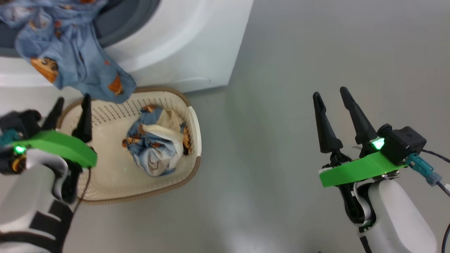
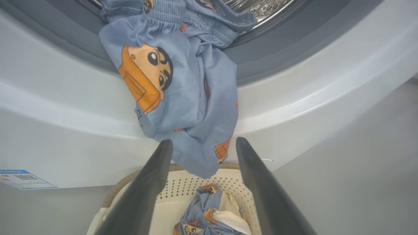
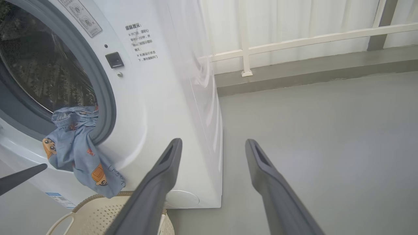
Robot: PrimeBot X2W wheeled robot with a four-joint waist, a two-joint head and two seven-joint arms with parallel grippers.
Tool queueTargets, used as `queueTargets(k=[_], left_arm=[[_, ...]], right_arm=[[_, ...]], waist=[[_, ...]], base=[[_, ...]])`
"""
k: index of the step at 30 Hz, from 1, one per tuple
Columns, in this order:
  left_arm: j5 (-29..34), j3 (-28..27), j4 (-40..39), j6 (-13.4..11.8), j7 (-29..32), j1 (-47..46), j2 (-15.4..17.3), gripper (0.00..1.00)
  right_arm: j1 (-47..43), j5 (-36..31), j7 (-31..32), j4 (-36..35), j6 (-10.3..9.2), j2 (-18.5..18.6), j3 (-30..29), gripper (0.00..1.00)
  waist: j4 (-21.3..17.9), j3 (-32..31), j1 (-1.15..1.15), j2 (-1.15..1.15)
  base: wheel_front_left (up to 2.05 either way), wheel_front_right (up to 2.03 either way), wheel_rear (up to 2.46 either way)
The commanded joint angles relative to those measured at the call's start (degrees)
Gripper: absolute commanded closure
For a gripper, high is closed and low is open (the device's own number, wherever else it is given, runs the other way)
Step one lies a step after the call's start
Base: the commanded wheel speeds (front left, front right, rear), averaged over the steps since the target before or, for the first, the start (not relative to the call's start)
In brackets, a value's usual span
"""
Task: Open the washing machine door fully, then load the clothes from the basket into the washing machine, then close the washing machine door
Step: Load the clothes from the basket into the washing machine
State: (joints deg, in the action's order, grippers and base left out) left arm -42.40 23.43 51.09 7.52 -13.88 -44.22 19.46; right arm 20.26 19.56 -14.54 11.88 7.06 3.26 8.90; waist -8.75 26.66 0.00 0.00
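Left gripper (image 1: 72,101): hovering over the far-left rim of the basket, jaws standing wide apart and pinching nothing, fingers pointing at the machine front.
Right gripper (image 1: 330,93): idling over bare floor (image 1: 274,116) well to the right of the basket, jaws likewise spread and empty.
Basket (image 1: 112,175): sitting on the floor just in front of the washing machine (image 1: 190,42); whether it is touching the machine cannot be told.
Bundle of clothes (image 1: 154,147): lying balled in the basket's right half, blue print wrapping cream and white pieces, nothing gripping it.
Hanging garment (image 1: 77,59): trailing out of the drum mouth, draping over the grey gasket (image 1: 119,24) and down the white front, its tip dangling above the basket's far rim.
Drum (image 3: 39,71): mouth standing uncovered, so the door-opening step is judged done.
Step in hand: loading is under way, with one piece only half in and the bundle waiting.
Next move: likely calling for a pinch low on the hanging fold, then a lift up and over the lip into the drum, before going down for the bundle.
Edges: gasket lip and basket rim are both crowding the left fingers; trailing cloth would be fouling the seal at closing.
Open room: floor is running bare to the right, out to a white railing (image 3: 294,39).
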Motion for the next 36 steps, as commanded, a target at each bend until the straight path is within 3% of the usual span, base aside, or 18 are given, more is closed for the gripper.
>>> queueTargets(k=[1, 15, 26, 27, 30, 36], left_arm=[[-1.30, -0.60, 0.37, -0.03, -0.13, -2.41, 3.11, 0.00], [-9.97, 4.34, 6.62, -0.03, 2.26, -14.12, 6.94, 0.00], [-12.74, 5.68, 5.97, -0.03, -0.94, -18.42, 9.72, 0.00], [-12.39, 5.46, 5.17, -0.03, -1.03, -18.49, 9.98, 0.05], [-10.50, 2.86, 1.73, -0.03, -1.08, -17.99, 10.42, 1.00], [-6.49, -0.55, -3.26, -0.03, -1.10, -14.41, 8.63, 1.00]], right_arm=[[0.77, 0.61, -0.46, -1.92, 0.43, -0.36, 1.07, 0.00], [2.69, 1.71, -0.46, -4.85, 0.43, -0.37, 1.49, 0.00], [2.96, 2.55, -0.46, -5.23, 0.43, -0.38, 1.56, 0.00], [2.95, 2.57, -0.46, -5.22, 0.43, -0.38, 1.45, 0.00], [3.24, 2.52, -0.46, -5.11, 0.43, -0.38, 1.31, 0.00], [3.70, 2.20, -0.46, -4.37, 0.43, -0.38, 1.34, 0.00]], waist=[[-2.39, 6.55, 0.00, 0.00], [-4.17, 15.01, 0.00, 0.00], [-5.02, 16.67, 0.00, 0.00], [-4.90, 16.68, 0.00, 0.00], [-4.41, 16.67, 0.00, 0.00], [-3.24, 15.45, 0.00, 0.00]], base=[[0.00, 0.00, 0.00], [0.00, 0.00, 0.00], [0.00, 0.00, 0.00], [0.00, 0.00, 0.00], [0.00, 0.00, 0.00], [0.00, 0.00, 0.00]])
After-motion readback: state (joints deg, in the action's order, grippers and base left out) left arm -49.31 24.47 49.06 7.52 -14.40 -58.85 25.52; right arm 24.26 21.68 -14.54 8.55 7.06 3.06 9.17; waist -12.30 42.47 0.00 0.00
